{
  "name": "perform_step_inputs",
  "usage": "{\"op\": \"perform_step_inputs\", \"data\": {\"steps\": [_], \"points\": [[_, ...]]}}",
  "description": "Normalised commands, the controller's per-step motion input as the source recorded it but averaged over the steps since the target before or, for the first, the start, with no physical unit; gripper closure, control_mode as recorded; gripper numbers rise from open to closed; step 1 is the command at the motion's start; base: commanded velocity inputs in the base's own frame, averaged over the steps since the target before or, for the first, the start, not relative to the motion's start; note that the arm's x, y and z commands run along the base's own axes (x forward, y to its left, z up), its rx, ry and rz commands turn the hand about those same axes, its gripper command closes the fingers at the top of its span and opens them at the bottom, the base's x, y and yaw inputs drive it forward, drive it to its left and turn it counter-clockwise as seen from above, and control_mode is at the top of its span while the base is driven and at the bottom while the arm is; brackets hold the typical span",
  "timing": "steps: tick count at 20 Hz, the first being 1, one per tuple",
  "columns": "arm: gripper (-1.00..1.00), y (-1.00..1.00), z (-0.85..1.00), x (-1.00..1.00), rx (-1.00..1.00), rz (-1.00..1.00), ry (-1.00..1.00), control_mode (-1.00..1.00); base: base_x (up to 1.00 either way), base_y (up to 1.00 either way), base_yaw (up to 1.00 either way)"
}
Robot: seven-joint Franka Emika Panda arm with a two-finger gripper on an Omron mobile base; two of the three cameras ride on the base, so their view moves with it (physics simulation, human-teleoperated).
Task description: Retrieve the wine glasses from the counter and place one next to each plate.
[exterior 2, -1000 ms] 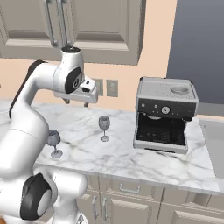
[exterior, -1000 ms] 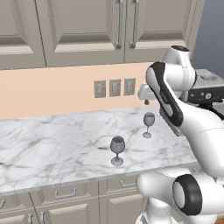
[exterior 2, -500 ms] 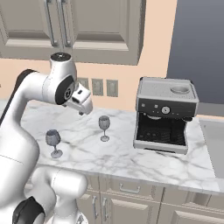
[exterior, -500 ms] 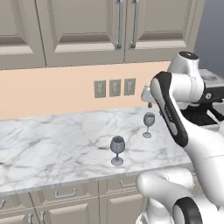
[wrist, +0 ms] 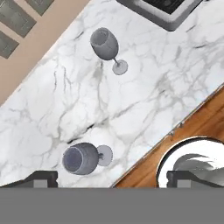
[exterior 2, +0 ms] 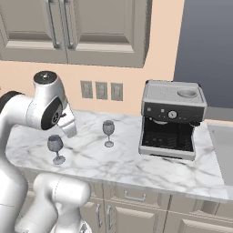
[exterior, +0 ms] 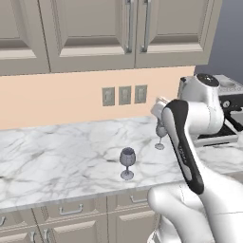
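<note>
Clearly the reach for a first glass is under way: from the left base view both wine glasses stand upright on the counter (exterior: pixel 57 152), the nearer glass (exterior: pixel 127 162) toward the front edge and the farther glass (exterior: pixel 160 135) closer to the coffee machine (exterior: pixel 223 111), partly behind the arm. From the right base view the hand hangs between them, just beside the nearer glass. From the hand view the gripper (wrist: pixel 111 179) looks spread, its tips wide apart with that glass between them below, so I judge the next move calls for descending and centring on its bowl before pinching.

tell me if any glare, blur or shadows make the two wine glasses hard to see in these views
Left base view: flat even light, no glare; near glass sharp, far glass partly behind the arm. Right base view: both glasses crisp, faint shadows on the counter. Hand view: both clear, seen steeply from above.
</note>
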Motion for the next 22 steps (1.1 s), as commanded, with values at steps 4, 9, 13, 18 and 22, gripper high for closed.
{"op": "perform_step_inputs", "data": {"steps": [4, 9, 13, 18, 22], "points": [[-1.00, 0.13, -0.18, -0.23, 0.34, -0.29, -0.01, -1.00, 0.00, 0.00, 0.00], [-1.00, 0.00, -0.16, -0.10, 0.38, -0.12, 0.06, -1.00, 0.00, 0.00, 0.00], [-1.00, 0.02, -0.18, 0.00, 0.41, -0.06, 0.05, -1.00, 0.00, 0.00, 0.00], [-1.00, 0.08, -0.16, 0.00, 0.33, -0.06, 0.09, -1.00, 0.00, 0.00, 0.00], [-1.00, 0.00, -0.37, 0.05, 0.43, -0.01, 0.23, -1.00, 0.00, 0.00, 0.00]]}}
